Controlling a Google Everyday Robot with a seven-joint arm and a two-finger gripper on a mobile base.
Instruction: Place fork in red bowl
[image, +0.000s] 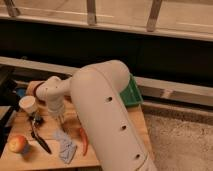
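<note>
Starting at the left edge of the surface (25, 161), an apple (17, 144) lay near the front-left corner, and a white cup (27, 104) stood behind it, toward the back-left corner. A black-handled tool (39, 136) lay just right of them, its long axis running roughly from back to front. Behind the cup, close to the back edge, a reddish rounded sliver showed past the wrist. I judged it to be the red bowl (33, 87), though most of it was hidden.

The gripper (59, 116) hung low over the surface, pointing down, just right of the cup and the tool. It was shut, but whether it was grasping anything could not be told. The fork could not be made out anywhere. It may have been in or under the gripper, or hidden by the arm, so its long axis could not be read either. If the gripper carried it, the coming move turned on the bowl lying back and to the left of the gripper, near but apart.

Right of the gripper, a crumpled blue-grey cloth (64, 146) and a red chili pepper (83, 141) lay toward the front edge. The white arm (110, 120) covered the middle, and a green tray (131, 93) sat toward the back-right corner.
</note>
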